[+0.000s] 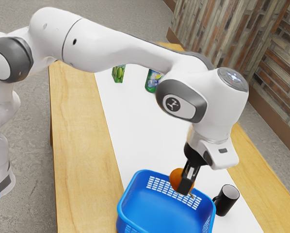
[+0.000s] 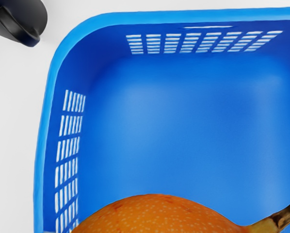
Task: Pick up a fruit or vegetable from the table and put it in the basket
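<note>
your basket [image 1: 152, 208] cut off in both views, wrist-view fruit [image 2: 154, 213] cropped, green container [image 1: 151, 83] partly behind your arm [image 1: 111, 46]

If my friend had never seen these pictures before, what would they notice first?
Probably the big white arm, reaching in from the exterior view's left over the table. Next might come the bright blue basket under the gripper, and the orange fruit that the gripper holds above it. The black mug also stands out against the white, right beside the basket.
</note>
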